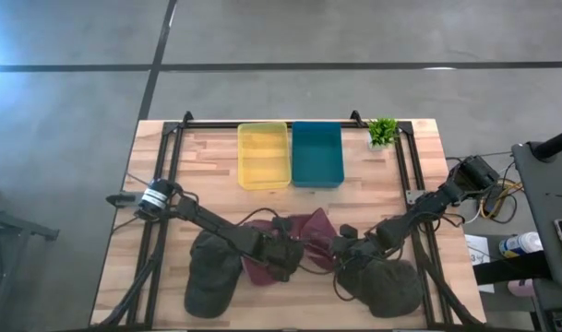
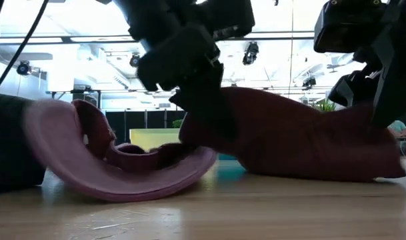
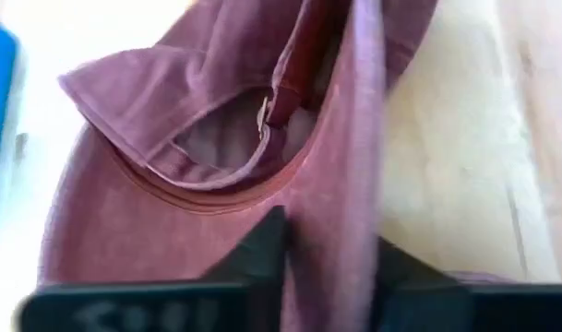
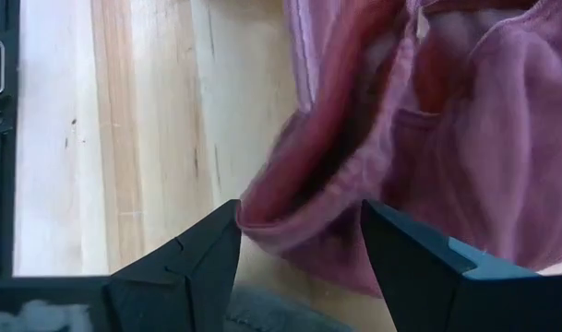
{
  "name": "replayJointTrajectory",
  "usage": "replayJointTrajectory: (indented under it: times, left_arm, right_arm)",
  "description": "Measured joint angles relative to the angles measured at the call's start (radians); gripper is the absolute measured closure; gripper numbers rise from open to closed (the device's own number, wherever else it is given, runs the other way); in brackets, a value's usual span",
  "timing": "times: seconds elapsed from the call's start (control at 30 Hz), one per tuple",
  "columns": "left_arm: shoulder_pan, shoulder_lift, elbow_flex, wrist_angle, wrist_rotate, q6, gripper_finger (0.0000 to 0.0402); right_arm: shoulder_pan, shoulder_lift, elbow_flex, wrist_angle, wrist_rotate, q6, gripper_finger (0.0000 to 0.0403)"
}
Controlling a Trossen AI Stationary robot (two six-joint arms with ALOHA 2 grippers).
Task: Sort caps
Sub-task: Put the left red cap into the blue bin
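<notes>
On the table's left front corner, a dark olive-grey cap (image 1: 211, 274) is lying alone on the wooden table (image 1: 161, 184), just beside the left arm. Next to it, the left gripper (image 1: 282, 261) is pressing down over a maroon cap (image 1: 262, 267); in the left wrist view its two dark fingers (image 3: 262, 249) are pinching a fold of this cap's fabric (image 3: 340, 221) between them, jaws narrow. The low view is showing that cap's curved brim (image 2: 109, 180) resting upturned on the wood. The same cap's crown is lying in the middle, between the two grippers. Behind them, at the far edge, a yellow bin (image 1: 262, 155) and a teal bin (image 1: 316, 154) are standing side by side, with a small green plant (image 1: 382, 131) to their right. Farther right, the right gripper (image 1: 343, 247) is hovering with jaws wide, its fingers (image 4: 207, 249) straddling the maroon fabric's edge (image 4: 290, 217) without clamping it. Beneath that arm, another olive-grey cap (image 1: 387, 284) is sitting at the right front.
</notes>
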Motion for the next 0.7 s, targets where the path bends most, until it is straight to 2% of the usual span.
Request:
replayJointTrajectory:
  times: [0.07, 0.23, 0.43, 0.57, 0.7]
  left_arm:
    - [0.000, -0.001, 0.003, 0.002, 0.024, 0.018, 0.0386]
    - [0.000, -0.002, 0.044, -0.001, 0.059, 0.041, 0.0392]
    - [0.001, -0.001, 0.119, -0.001, 0.091, 0.071, 0.0395]
    - [0.012, -0.001, 0.173, 0.025, 0.202, 0.066, 0.0395]
    - [0.021, -0.001, 0.201, 0.028, 0.346, 0.052, 0.0395]
  right_arm:
    - [0.000, 0.000, 0.000, 0.000, -0.007, 0.010, 0.0184]
    - [0.002, 0.000, 0.000, 0.010, -0.007, 0.016, 0.0184]
    - [-0.001, 0.000, 0.000, 0.090, -0.007, -0.080, 0.0184]
    - [-0.017, -0.002, 0.002, 0.152, -0.020, -0.087, 0.0184]
    - [-0.033, -0.003, 0.030, 0.155, -0.093, -0.107, 0.0184]
